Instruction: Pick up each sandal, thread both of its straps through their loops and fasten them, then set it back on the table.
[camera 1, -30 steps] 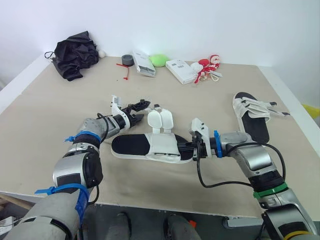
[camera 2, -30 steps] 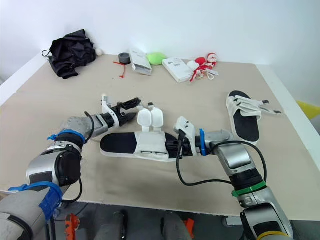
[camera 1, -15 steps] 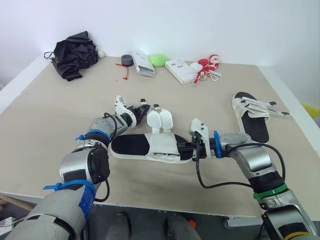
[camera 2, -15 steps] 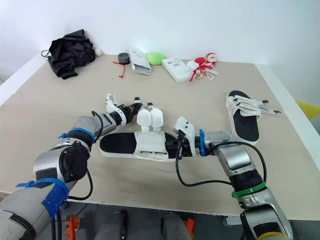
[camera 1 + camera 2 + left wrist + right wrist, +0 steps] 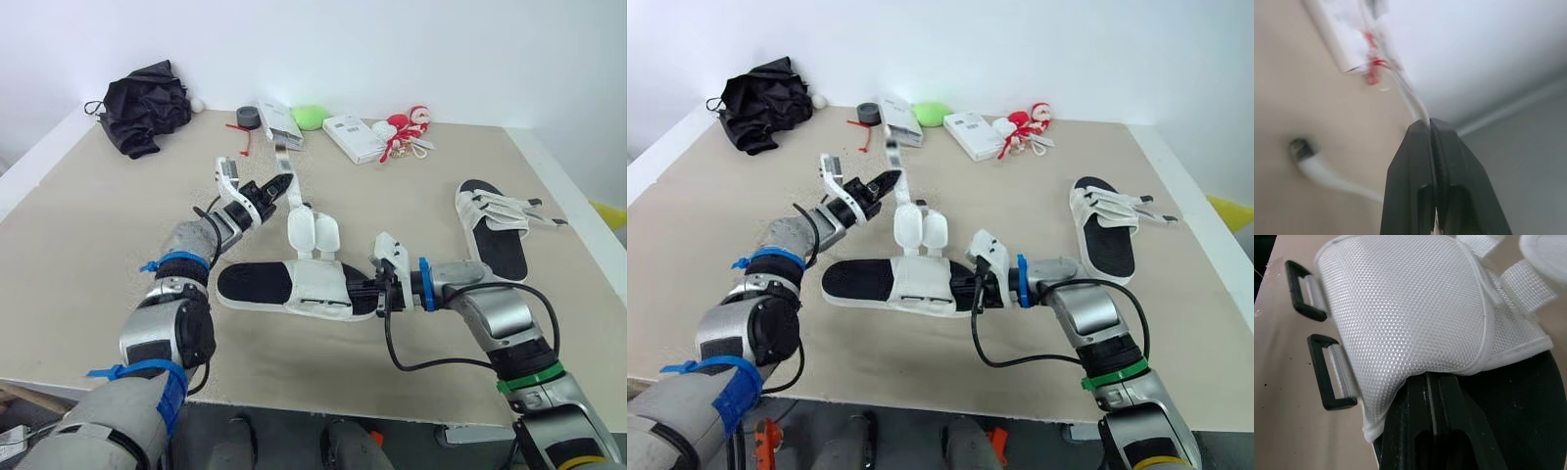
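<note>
A sandal (image 5: 257,282) with a black sole and a white mesh upper (image 5: 321,284) lies mid-table. My left gripper (image 5: 278,184) is raised above its far side, shut on a white strap (image 5: 282,162) that rises from the sandal's open flaps (image 5: 312,233); the left wrist view has the strap (image 5: 1411,101) pinched between the closed fingers (image 5: 1418,147). My right gripper (image 5: 378,292) is shut on the right edge of the mesh upper (image 5: 1410,308). Two black loops (image 5: 1327,379) hang off that upper. A second sandal (image 5: 495,230) lies to the right with loose straps.
Along the far edge sit a black cloth bundle (image 5: 147,103), a tape roll (image 5: 249,117), a white box (image 5: 280,124), a green object (image 5: 312,117), another white box (image 5: 351,137) and a red-and-white toy (image 5: 407,127). The table's front edge runs just below my forearms.
My left gripper went from open to shut on the strap, then lifted it up and away from the sandal. The right gripper has held still on the upper.
</note>
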`<action>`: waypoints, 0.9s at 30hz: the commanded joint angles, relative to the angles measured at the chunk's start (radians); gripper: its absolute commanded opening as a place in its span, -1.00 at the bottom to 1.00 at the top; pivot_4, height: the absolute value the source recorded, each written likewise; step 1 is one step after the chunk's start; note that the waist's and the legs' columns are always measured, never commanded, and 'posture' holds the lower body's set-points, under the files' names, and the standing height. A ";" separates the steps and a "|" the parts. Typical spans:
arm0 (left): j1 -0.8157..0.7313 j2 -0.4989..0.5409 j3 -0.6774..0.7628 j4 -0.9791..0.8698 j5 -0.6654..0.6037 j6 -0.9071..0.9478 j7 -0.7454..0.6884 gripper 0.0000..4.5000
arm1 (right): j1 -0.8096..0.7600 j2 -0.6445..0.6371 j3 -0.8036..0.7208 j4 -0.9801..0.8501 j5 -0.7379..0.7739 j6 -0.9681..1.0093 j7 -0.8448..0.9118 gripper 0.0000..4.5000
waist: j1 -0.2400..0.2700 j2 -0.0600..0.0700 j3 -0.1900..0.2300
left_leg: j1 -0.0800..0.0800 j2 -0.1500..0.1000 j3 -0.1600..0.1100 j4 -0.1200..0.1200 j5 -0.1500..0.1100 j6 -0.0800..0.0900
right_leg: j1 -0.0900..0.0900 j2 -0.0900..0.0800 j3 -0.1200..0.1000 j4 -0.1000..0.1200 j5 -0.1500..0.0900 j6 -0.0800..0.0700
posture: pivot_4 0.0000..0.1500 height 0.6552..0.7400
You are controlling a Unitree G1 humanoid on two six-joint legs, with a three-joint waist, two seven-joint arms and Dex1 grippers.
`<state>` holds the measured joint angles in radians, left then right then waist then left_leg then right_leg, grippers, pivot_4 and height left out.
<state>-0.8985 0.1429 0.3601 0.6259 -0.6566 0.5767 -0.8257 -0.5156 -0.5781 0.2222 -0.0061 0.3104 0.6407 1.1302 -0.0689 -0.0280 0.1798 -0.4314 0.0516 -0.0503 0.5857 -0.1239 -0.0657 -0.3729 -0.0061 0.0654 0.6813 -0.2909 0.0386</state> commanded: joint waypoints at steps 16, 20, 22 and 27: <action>0.346 0.217 -0.428 -0.467 0.321 -0.957 -0.605 -0.96 | 0.041 -0.016 0.049 0.020 0.000 0.056 0.033 -1.00 | 0.021 -0.001 0.000 | 0.002 0.000 0.006 0.002 -0.002 -0.003 | 0.001 0.000 0.005 -0.001 -0.005 0.001 | 1.00 0.82; 0.338 0.247 -0.443 -0.417 0.305 -1.062 -0.667 -0.86 | 0.036 -0.019 0.054 0.029 -0.006 0.052 0.042 -1.00 | 0.020 -0.001 -0.001 | 0.002 0.001 0.006 0.002 -0.005 0.001 | 0.000 0.000 0.005 -0.001 -0.006 0.000 | 1.00 0.82; 0.343 0.260 -0.439 -0.401 0.280 -1.091 -0.702 -0.41 | 0.035 -0.022 0.057 0.030 -0.011 0.051 0.047 -1.00 | 0.020 -0.001 0.000 | 0.002 0.001 0.006 0.002 -0.005 0.002 | 0.000 0.000 0.005 -0.001 -0.007 0.000 | 1.00 0.82; 0.362 0.286 -0.446 -0.393 0.261 -1.150 -0.746 0.37 | 0.033 -0.023 0.060 0.030 -0.014 0.053 0.052 -1.00 | 0.020 -0.001 -0.001 | 0.002 0.001 0.006 0.002 -0.005 0.002 | 0.001 0.001 0.005 -0.001 -0.007 0.000 | 1.00 0.82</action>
<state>-0.5409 0.4163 -0.0818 0.2501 -0.3653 -0.5417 -1.5572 -0.5174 -0.5966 0.2106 -0.0041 0.3189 0.6651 1.1735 -0.0486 -0.0288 0.1793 -0.4297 0.0529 -0.0442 0.5873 -0.1293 -0.0637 -0.3723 -0.0055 0.0701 0.6807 -0.2979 0.0387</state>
